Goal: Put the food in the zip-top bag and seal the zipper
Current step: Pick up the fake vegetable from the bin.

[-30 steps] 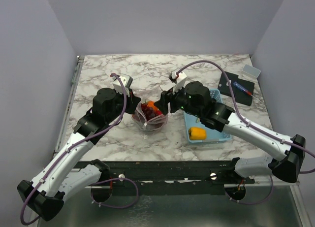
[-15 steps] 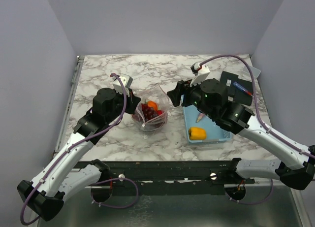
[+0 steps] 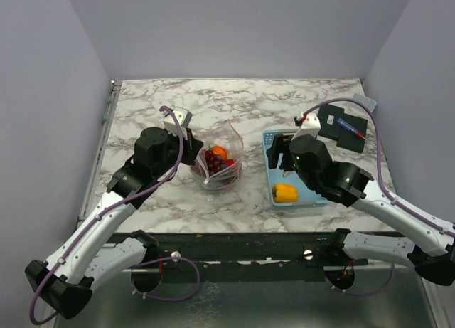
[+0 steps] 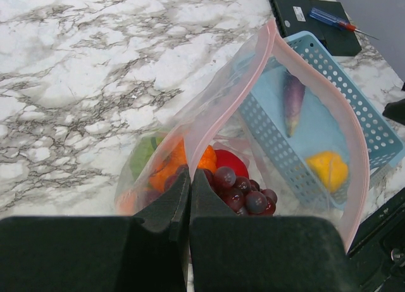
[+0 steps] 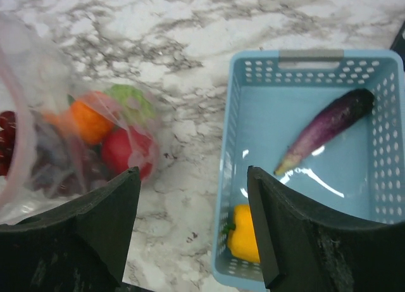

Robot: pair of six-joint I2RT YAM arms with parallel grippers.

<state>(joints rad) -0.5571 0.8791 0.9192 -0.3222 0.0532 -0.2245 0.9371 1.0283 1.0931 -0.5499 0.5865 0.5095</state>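
Clamping the zip-top bag [image 3: 222,157] edge, left jaws spread its mouth.

Light-blue perforated basket [image 5: 231,146] (purple eggplant [image 5: 323,130], yellow pepper [image 5: 243,238]).

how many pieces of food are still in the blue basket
2. The purple eggplant lies diagonally in the far half of the blue basket; the yellow pepper sits at its near left corner. Its near end is partly hidden.
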